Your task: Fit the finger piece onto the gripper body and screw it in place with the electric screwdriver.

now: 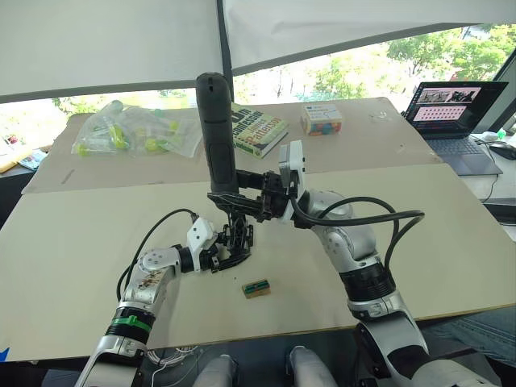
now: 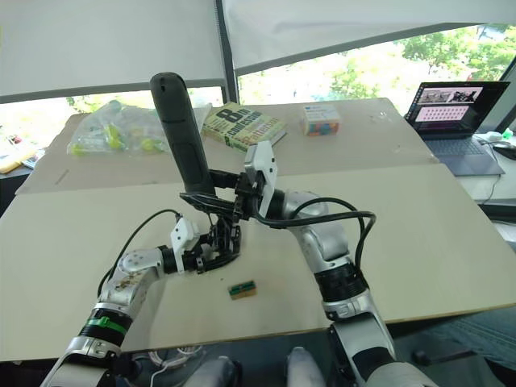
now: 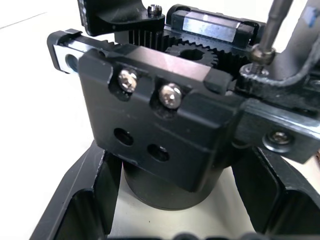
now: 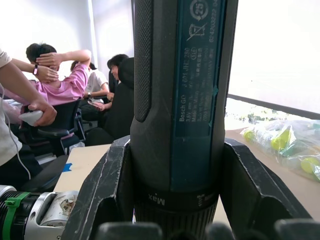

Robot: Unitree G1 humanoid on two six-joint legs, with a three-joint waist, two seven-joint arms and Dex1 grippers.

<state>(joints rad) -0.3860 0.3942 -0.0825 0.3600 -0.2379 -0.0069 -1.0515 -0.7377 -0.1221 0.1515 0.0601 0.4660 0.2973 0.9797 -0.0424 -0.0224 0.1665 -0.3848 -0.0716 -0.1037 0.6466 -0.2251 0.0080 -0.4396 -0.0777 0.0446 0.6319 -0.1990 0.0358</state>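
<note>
The electric screwdriver [image 1: 218, 129] stands nearly upright over the table's middle, its top leaning a little to the left. My right gripper [image 1: 235, 201] is shut on its lower end, and its fingers [image 4: 105, 190] press both sides of the barrel [image 4: 175, 100]. Right below, my left gripper [image 1: 232, 251] is shut on the gripper body [image 3: 160, 125], a black block on a round base with two silver screws. The thin metal bit [image 3: 274, 22] comes down onto a screw head [image 3: 262, 54] at the body's side. The finger piece cannot be told apart from the body's black parts.
A small green-and-gold block [image 1: 256, 288] lies on the table just in front of the grippers. At the back are a bag of yellow-green items [image 1: 133, 133], a book [image 1: 256, 129], a small box [image 1: 321, 118] and a laptop [image 1: 451, 109]. People [image 4: 65, 85] sit off to the left.
</note>
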